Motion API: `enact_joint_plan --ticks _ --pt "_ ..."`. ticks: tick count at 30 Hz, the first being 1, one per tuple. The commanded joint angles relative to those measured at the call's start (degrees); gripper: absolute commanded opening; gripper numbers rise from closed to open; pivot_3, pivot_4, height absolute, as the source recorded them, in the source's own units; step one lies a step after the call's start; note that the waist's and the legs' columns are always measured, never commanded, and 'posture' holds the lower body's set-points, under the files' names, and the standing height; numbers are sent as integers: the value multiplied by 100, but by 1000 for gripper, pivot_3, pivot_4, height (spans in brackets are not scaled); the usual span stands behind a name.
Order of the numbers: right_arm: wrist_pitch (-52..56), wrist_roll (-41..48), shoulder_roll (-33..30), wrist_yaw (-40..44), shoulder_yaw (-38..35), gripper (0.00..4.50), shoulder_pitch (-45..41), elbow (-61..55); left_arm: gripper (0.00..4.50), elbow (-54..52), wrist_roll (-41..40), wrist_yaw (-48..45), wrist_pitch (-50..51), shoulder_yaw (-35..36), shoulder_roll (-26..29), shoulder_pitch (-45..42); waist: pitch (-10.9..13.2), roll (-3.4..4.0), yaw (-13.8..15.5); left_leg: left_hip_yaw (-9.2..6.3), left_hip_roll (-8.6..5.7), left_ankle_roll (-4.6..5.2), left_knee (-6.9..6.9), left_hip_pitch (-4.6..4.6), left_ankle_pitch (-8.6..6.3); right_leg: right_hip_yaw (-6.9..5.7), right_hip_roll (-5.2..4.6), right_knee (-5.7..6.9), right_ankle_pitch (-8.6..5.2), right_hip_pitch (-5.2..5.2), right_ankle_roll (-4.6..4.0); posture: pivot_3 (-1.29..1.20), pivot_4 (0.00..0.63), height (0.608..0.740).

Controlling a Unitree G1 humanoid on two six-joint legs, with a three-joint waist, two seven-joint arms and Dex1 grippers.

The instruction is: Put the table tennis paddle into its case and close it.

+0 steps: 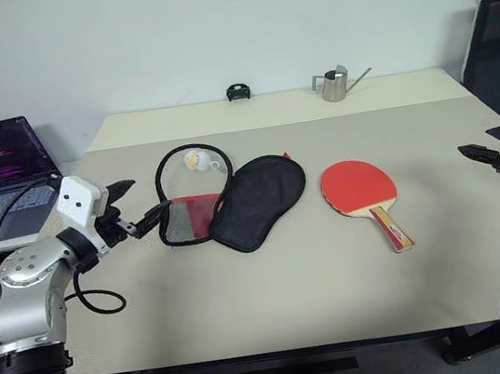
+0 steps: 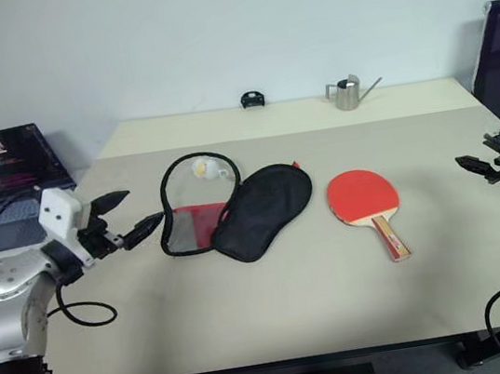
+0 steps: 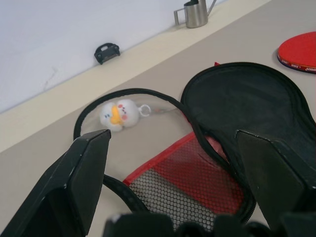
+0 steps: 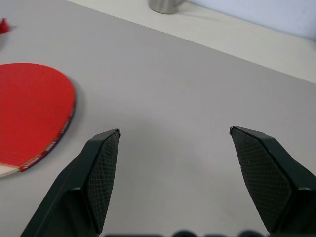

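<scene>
Both jaws open, empty, case (image 1: 234, 203) unzipped, paddle (image 1: 359, 188) beside

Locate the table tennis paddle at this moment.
In the head views, the table tennis paddle lies red face up on the table, right of centre, just right of the open case, handle pointing toward the robot.

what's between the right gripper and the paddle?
Nothing: bare table between the open right gripper and the table tennis paddle. The eye views show this; the right wrist view also shows bare surface beside the paddle.
</scene>
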Motion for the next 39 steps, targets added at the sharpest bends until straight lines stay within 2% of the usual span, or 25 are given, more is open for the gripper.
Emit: enact_joint_plan --ticks 1,12,20,32,39 --pt "149 163 -113 67 -196 3869 97 -427 4433 104 51 -41 -197 32 23 -141 0 0 1 0 0 0 0 0 0 0 0 0 0 0 0 0 150 740" --pt "486 263 -83 3 -314 3869 320 -919 4433 211 -85 -138 -266 250 92 -82 0 0 3 0 0 0 2 0 -1 0 0 0 1 0 0 0 150 740" --pt "440 284 244 -141 -273 3869 343 -1203 4433 77 -219 -38 -139 586 156 189 0 0 -13 3 3 1 4 2 -1 2 1 3 2 -1 0 0 150 740" --pt "882 459 454 -73 -233 3869 733 -2093 4433 97 -223 -67 -65 444 105 -50 0 -1 24 1 2 0 6 1 -2 2 1 3 4 -1 2 0 150 740" --pt "1901 940 1049 -325 -234 3869 989 -3703 4433 219 -296 -149 8 437 91 -218 0 -1 -12 1 6 1 6 2 -2 2 4 10 4 -3 1 0 150 740"
